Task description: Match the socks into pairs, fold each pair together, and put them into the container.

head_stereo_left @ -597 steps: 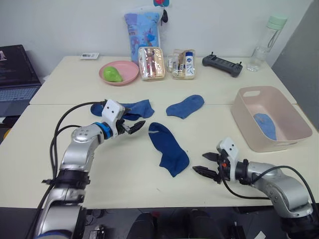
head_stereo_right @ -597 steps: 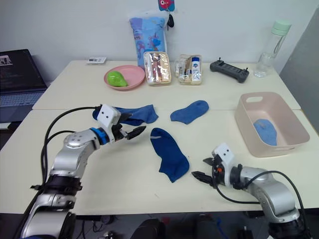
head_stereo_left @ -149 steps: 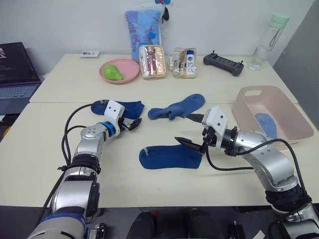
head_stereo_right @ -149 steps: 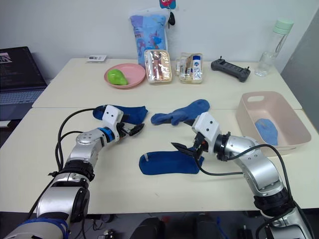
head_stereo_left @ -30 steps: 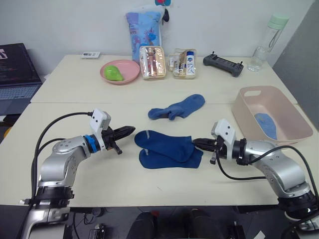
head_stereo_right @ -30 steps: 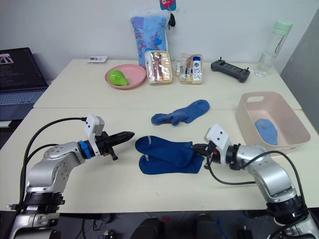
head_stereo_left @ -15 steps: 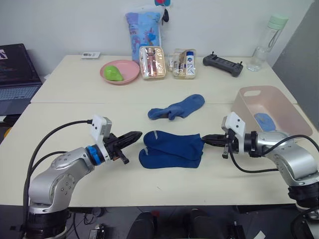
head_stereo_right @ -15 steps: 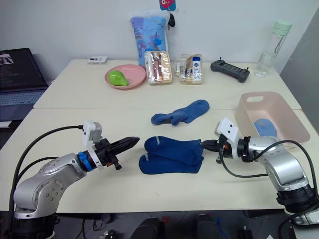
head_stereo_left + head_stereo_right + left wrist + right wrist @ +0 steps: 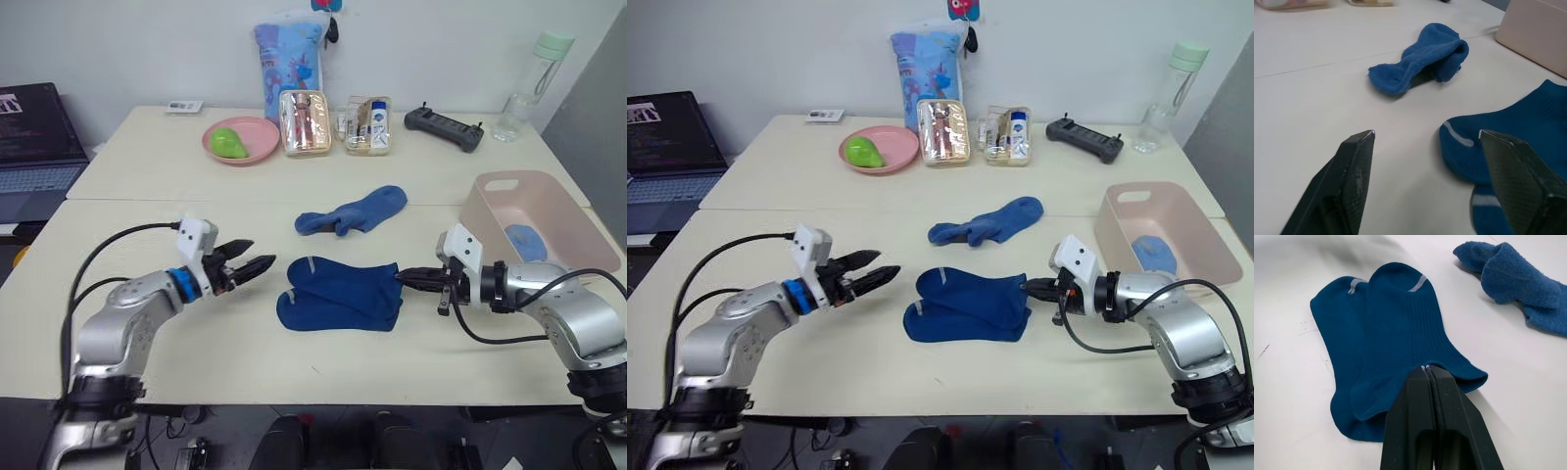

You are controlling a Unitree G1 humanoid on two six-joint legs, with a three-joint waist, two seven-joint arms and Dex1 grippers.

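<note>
Pale surface [image 9: 245,362], wall behind. Dark navy pair [image 9: 343,292] stacked mid-surface, long axis running left to right between my arms. My right gripper [image 9: 1426,369] clenched on its cuff end. My left gripper [image 9: 257,265] released, just beside the toes. Medium blue pair [image 9: 353,211] behind. Container [image 9: 495,217] far right, one sock [image 9: 527,242] inside.

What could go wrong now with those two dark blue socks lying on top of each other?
The right hand pinches only the edge of the top sock, so a pull might slide it off the sock underneath and spoil the pair. The left hand is open and short of the toes, so that end is loose and the fold could come out crooked.
</note>
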